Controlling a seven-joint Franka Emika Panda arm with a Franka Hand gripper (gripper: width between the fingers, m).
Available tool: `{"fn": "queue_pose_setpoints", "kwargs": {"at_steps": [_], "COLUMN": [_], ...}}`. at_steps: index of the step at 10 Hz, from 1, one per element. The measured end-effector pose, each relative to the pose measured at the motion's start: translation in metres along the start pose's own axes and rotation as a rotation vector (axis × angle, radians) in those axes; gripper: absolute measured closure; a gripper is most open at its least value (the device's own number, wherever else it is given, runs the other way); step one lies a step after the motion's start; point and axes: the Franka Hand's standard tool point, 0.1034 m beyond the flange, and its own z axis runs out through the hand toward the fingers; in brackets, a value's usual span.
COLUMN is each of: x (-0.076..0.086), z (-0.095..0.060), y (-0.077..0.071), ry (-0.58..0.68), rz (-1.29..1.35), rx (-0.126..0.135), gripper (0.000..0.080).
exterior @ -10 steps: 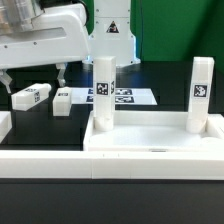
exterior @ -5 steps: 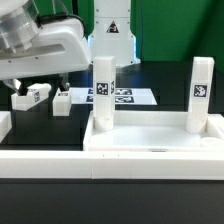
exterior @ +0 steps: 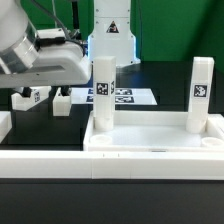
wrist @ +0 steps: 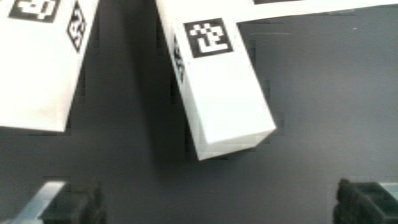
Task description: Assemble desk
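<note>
The white desk top lies in front with two tagged legs standing upright in its sockets, one on the exterior view's left and one on its right. Two loose tagged legs lie flat on the dark table at the left, one beside the other. My gripper hangs low over them, open and empty. In the wrist view one leg lies between and ahead of my fingertips, and the other leg lies beside it. The gripper touches neither.
The marker board lies flat behind the desk top. A long plain white rail runs along the whole front. Another white piece shows at the left edge. The robot base stands at the back.
The arm has come down and forward over the two loose legs. The fingers now sit at leg height. The legs and desk top have not moved.
</note>
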Motion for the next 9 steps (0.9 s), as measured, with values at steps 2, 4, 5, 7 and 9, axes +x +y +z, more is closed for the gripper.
{"fn": "queue_pose_setpoints", "kwargs": {"at_steps": [2,4,5,7,9], "x": [0.000,-0.007,-0.010,-0.008,-0.007], "z": [0.003,0.014,0.017,0.021,0.025], "y": [0.000,0.002,0.003,0.005,0.007], "ry": [-0.013,-0.083,-0.164,-0.257,-0.302], "rz": [0.001,0.009,0.014,0.015,0.031], "rx": [0.002,0.018,0.027,0.021,0.004], "gripper": [0.0151,0.0151,0.0151,0.0151,0.0151]}}
